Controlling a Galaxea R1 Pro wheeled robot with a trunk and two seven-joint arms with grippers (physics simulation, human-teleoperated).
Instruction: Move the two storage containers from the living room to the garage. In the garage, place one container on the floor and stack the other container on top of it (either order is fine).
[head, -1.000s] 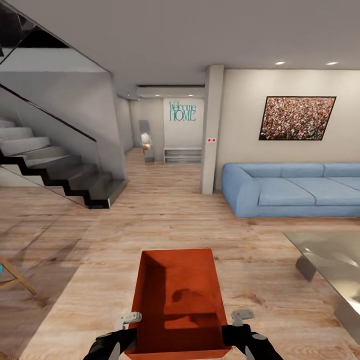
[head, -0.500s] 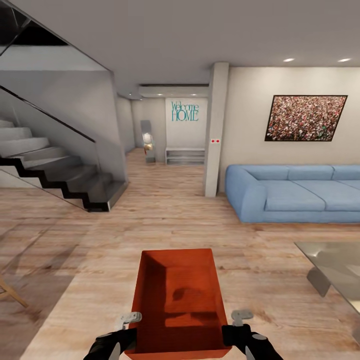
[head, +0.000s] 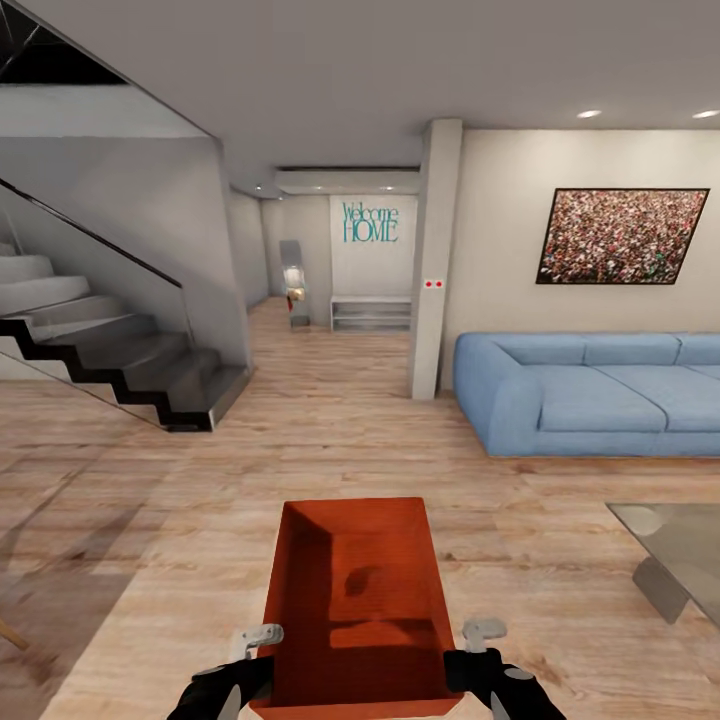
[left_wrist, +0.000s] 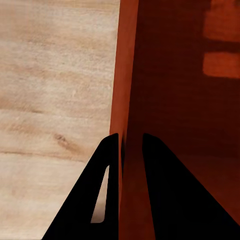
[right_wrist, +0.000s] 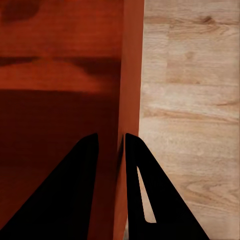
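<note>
One orange-red open-topped storage container (head: 355, 600) hangs low in front of me over the living room's light wood plank floor (head: 200, 540). My left gripper (head: 255, 645) is shut on its left wall and my right gripper (head: 482, 640) on its right wall. In the left wrist view the black fingers (left_wrist: 107, 165) of my left gripper (left_wrist: 131, 145) pinch the thin wall of the container (left_wrist: 175, 100). The right wrist view has my right gripper (right_wrist: 111, 140) clamped the same way on the container's (right_wrist: 60, 65) other wall. The bin is empty. The garage is out of view.
A blue sofa (head: 600, 395) stands at the right, with a glass table (head: 680, 560) nearer me at the right edge. A dark staircase (head: 110, 350) rises at the left. A pillar (head: 435, 260) flanks a hallway (head: 320, 350) that leads straight ahead to a "Welcome HOME" sign (head: 370, 222).
The whole view has moved forward: stairs slid left, sofa and glass table slid right and outward. The container stays in the same place between both grippers.
</note>
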